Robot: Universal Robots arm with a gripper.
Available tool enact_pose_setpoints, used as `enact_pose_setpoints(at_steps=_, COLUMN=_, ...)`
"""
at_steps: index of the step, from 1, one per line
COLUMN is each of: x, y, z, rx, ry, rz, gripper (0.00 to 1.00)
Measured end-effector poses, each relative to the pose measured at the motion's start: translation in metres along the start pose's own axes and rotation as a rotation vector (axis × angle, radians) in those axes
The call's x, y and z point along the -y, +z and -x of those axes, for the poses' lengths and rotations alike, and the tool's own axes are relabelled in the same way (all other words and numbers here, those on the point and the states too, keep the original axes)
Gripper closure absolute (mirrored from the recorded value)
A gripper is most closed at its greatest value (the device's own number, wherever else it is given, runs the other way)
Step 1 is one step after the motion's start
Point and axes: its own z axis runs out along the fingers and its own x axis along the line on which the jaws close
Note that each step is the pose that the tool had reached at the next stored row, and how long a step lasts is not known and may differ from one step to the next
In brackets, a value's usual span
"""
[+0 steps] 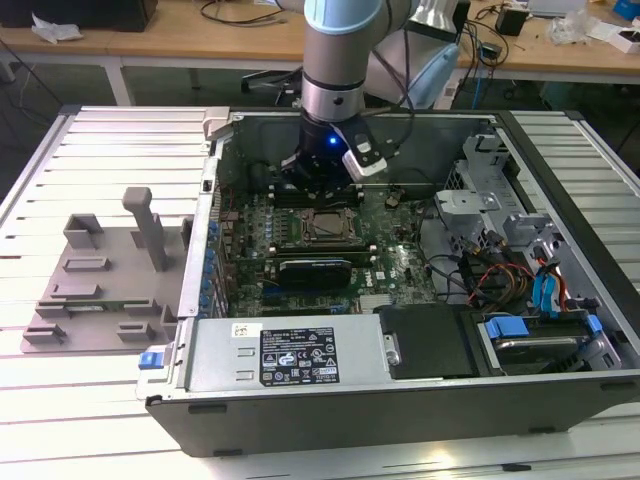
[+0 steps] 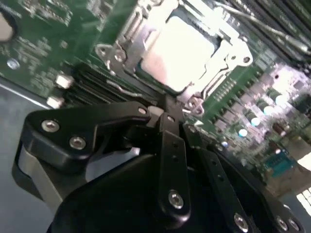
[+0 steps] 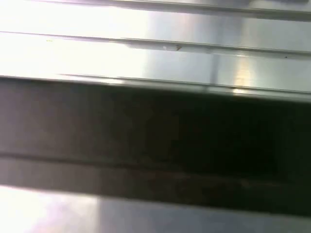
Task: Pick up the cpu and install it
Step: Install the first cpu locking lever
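Observation:
The cpu (image 2: 181,47), a flat square with a bright silvery-white top, lies inside the metal socket frame (image 2: 121,46) on the green motherboard (image 1: 390,255). In the exterior view the socket (image 1: 318,226) sits in the middle of the open computer case, and my gripper (image 1: 318,172) hangs just behind it, low over the board. In the second wrist view my black gripper (image 2: 164,108) ends beside the socket's edge, apart from the cpu, its fingers drawn together with nothing between them.
A grey plastic fixture tray (image 1: 100,290) with upright posts lies on the slatted table at the exterior view's left. Inside the case are a black card (image 1: 315,268), loose cables (image 1: 480,275) and a drive cage (image 1: 490,180). A power supply (image 1: 285,352) lines the front.

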Motion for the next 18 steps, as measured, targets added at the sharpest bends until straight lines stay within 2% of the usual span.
enact_pose_setpoints(at_steps=2, x=-0.0007, y=0.0003, z=-0.0058, rx=0.0002, ry=0.000, rz=0.0003, gripper=0.89)
enact_pose_setpoints(at_steps=4, x=-0.0012, y=0.0005, z=-0.0087, rx=0.0003, ry=0.000, rz=0.0005, gripper=0.89)
enact_pose_setpoints(at_steps=10, x=-0.0039, y=0.0006, z=-0.0085, rx=0.0002, ry=0.000, rz=0.0005, gripper=0.89)
enact_pose_setpoints(at_steps=14, x=-0.0042, y=0.0005, z=-0.0064, rx=0.0001, ry=0.000, rz=0.0004, gripper=0.89)
enact_pose_setpoints(at_steps=18, x=-0.0035, y=0.0003, z=0.0017, rx=-0.0004, ry=0.000, rz=0.0004, gripper=0.89)
